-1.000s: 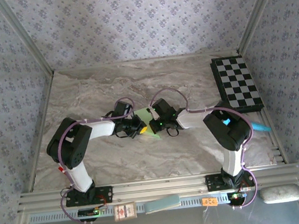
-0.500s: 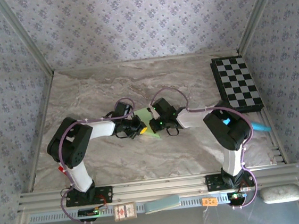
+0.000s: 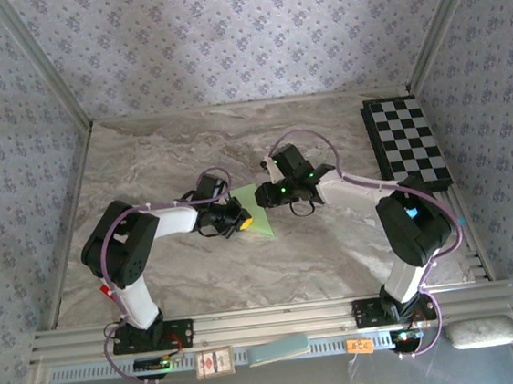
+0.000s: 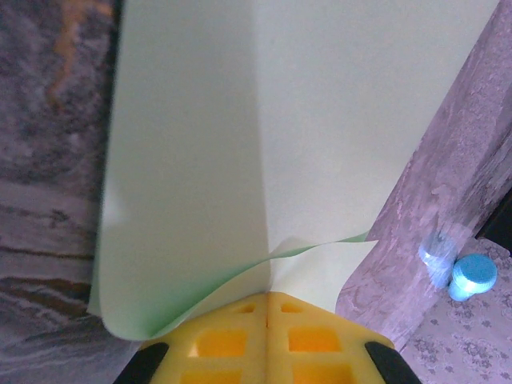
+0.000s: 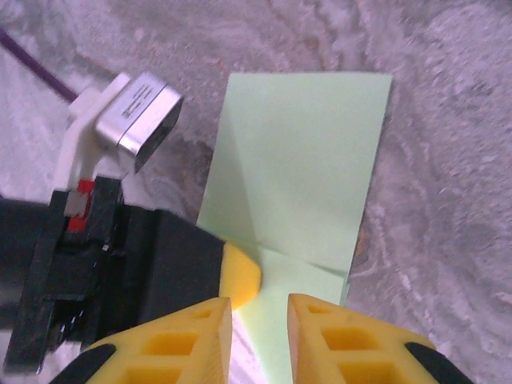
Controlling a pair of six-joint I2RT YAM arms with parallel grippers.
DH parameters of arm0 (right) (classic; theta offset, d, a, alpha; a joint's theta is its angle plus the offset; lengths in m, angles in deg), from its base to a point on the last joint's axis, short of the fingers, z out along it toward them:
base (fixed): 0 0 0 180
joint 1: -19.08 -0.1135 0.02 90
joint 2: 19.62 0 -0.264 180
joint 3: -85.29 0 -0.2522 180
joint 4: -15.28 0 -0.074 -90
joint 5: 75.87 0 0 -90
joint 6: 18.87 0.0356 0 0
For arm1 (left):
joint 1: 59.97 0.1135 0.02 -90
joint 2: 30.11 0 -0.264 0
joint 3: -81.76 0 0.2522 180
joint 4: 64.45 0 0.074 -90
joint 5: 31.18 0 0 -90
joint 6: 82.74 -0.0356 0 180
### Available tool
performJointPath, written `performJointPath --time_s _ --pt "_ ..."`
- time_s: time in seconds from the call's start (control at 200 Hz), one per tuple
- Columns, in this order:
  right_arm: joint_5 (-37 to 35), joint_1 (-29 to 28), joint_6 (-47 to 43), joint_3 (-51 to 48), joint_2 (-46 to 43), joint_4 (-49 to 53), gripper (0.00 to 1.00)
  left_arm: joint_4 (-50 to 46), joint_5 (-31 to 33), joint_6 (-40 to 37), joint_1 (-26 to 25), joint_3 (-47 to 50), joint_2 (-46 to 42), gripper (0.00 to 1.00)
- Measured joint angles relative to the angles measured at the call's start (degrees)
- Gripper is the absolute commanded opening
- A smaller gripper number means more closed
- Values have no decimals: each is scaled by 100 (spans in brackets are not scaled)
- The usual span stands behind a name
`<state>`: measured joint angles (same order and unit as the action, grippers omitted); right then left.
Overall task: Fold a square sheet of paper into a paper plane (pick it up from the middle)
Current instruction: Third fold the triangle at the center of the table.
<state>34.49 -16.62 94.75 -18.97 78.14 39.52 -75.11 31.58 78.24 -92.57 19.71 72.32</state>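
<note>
Marble table point(image 3: 143, 158) is seen from above, walled by patterned wallpaper on three sides. Checkered board point(image 3: 406, 144) is laid flat at the far right corner, well apart from the work. Left arm point(image 3: 129, 247) and right arm point(image 3: 416, 226) are both reached inward to the table's middle, wrists near each other.

Pale green paper point(image 3: 262, 223) is placed at the middle of the table, between the two wrists, mostly flat on the marble. In the left wrist view the paper point(image 4: 200, 160) is marked by a long crease running away from the camera, and its near edge is curled up off the table. In the right wrist view the paper point(image 5: 304, 160) is seen as a straight-edged sheet with a diagonal crease and a cross crease.

Left gripper point(image 4: 268, 302) is pressed together, yellow fingers point(image 4: 216, 344) meeting at a seam, with the curled near edge of the paper pinched there. The same gripper point(image 5: 240, 276) is seen from the right wrist, its yellow tip touching the paper's side edge.

Right gripper point(image 5: 260, 324) is held above the paper's right edge, its fingers point(image 5: 336, 344) spread a little, nothing gripped between them.

Pale card point(image 3: 278, 348), orange tag point(image 3: 360, 346) and grey pad point(image 3: 480, 332) are set along the front rail.
</note>
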Motion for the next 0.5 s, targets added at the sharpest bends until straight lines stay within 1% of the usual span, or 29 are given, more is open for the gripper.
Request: performJointPath --time_s 0.145,0.22,0.36,0.5 --pt "527 -50 -52 -2 28 251 13 -11 2 0 0 -4 2 4" --pt "743 -107 -85 -2 96 319 11 -28 2 0 0 -15 2 4" --pt "938 -175 -149 -2 313 461 7 -50 2 2 0 -33 11 4" --pt "994 -208 -223 -2 570 592 6 -50 2 2 0 -33 11 4"
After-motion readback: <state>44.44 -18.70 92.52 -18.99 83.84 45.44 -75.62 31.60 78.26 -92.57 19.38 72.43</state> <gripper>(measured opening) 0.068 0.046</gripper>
